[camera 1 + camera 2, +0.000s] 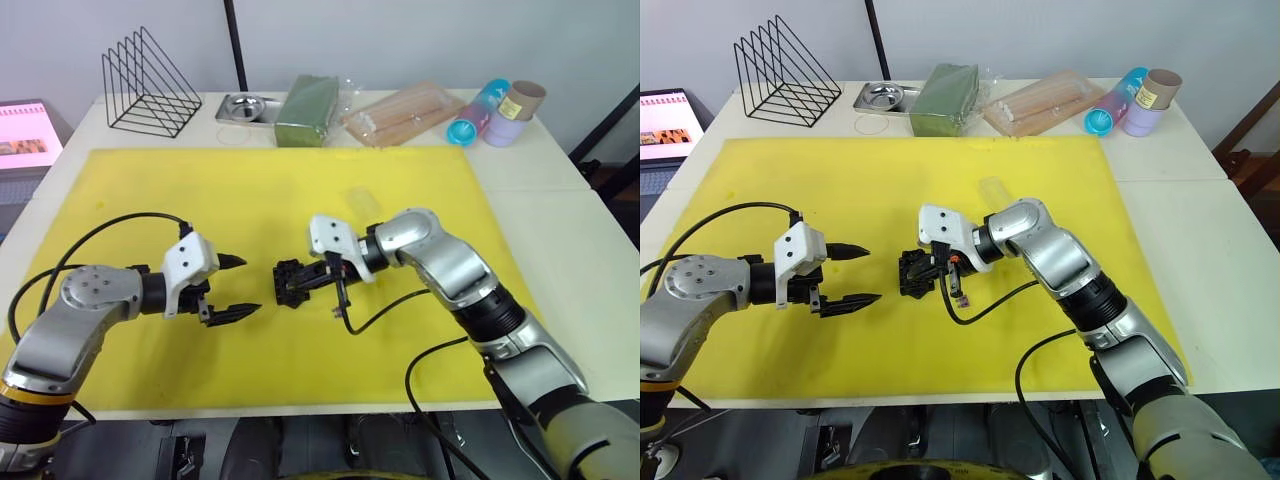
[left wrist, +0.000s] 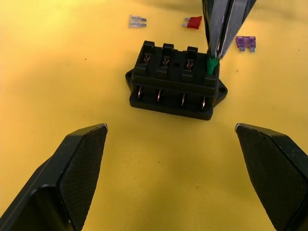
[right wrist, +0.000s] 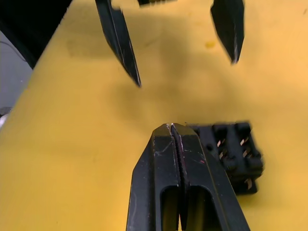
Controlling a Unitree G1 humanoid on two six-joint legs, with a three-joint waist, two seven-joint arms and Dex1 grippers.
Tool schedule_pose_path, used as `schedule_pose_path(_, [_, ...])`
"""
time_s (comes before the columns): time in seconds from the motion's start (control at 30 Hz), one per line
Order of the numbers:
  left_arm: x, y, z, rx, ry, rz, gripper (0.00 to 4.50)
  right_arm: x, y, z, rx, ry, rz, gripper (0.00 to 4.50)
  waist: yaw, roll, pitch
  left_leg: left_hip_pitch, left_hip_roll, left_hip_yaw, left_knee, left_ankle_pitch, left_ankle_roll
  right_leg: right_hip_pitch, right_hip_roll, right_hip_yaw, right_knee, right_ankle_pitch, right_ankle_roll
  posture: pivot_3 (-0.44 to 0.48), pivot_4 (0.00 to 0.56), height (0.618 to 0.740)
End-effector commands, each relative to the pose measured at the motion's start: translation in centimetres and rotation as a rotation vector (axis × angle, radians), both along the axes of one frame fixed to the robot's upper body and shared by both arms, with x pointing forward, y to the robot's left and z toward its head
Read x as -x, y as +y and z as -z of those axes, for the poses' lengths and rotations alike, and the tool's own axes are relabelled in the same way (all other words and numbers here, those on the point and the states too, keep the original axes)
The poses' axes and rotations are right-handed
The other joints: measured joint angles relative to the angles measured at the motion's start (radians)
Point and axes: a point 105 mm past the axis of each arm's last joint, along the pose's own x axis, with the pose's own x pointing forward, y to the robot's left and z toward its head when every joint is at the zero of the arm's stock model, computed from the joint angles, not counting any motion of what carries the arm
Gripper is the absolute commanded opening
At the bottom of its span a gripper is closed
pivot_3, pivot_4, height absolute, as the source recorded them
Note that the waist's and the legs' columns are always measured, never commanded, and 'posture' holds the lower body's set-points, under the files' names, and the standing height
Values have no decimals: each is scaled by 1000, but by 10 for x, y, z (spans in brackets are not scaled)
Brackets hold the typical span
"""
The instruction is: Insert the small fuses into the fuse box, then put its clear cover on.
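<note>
Fuses appear in the left wrist view: right gripper [image 2: 211, 60] jaws pinch the green fuse [image 2: 211, 65] at the ribbed black fuse box [image 2: 175, 79], just ahead of the left gripper [image 1: 237, 285] wide-open jaws; red fuse [image 2: 193, 22], purple fuse [image 2: 245, 43], greyish fuse [image 2: 137, 21] lie beyond on yellow mat [image 1: 150, 190].

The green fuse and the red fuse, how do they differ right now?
The green fuse stands upright at an end slot of the fuse box, pinched by the right gripper; the red fuse lies flat on the yellow mat, untouched. Green is at the box; red rests beyond it, between the greyish fuse and the purple fuse. Both are tiny blade fuses, far smaller than the box.
</note>
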Motion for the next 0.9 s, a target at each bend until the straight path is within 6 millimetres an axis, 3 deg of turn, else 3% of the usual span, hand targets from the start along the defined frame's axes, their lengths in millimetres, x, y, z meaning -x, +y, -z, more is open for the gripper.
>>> schedule_pose_path(0.03, [-2, 1, -10, -11, -49, 4, 4500, -2, -3, 17, 44, -12, 5, 24, 0, 0, 0, 0, 0, 0, 0, 0, 0, 0, 0, 0, 0, 0, 0, 0, 150, 740])
schedule_pose_path(0.33, [-3, 5, -9, -15, -50, -4, 4500, -10, -11, 39, 131, -67, 16, 24, 0, 0, -1, 2, 0, 0, 0, 0, 0, 2, 0, 0, 0, 0, 0, 0, 150, 740])
schedule_pose_path(0.5, [-4, 6, -10, -14, -52, -6, 4500, -10, -11, 40, 133, -69, 8, 24, 1, 0, -1, 3, 0, 0, 0, 0, 0, 3, 0, 0, 0, 0, 0, 0, 150, 740])
schedule_pose_path(0.57, [-4, 7, -11, -12, -52, -7, 4500, -9, -9, 32, 101, -65, 2, 24, 1, 0, -1, 3, 0, 0, 0, 0, 0, 4, 0, 0, 0, 0, 0, 0, 150, 740])
schedule_pose_path(0.73, [-4, 7, -20, 15, -59, -3, 4500, -6, -4, -8, -36, -62, -16, 24, 2, 0, -1, 3, 0, 0, 1, 0, 0, 3, 0, 0, 0, 0, 0, 0, 150, 740])
schedule_pose_path(0.9, [3, 9, -37, 39, -59, 6, 4500, -1, -17, -41, -97, -74, -18, 24, 2, 0, -1, 0, 0, 0, 1, 0, 0, 1, -1, 0, 0, 0, 0, 0, 150, 740])
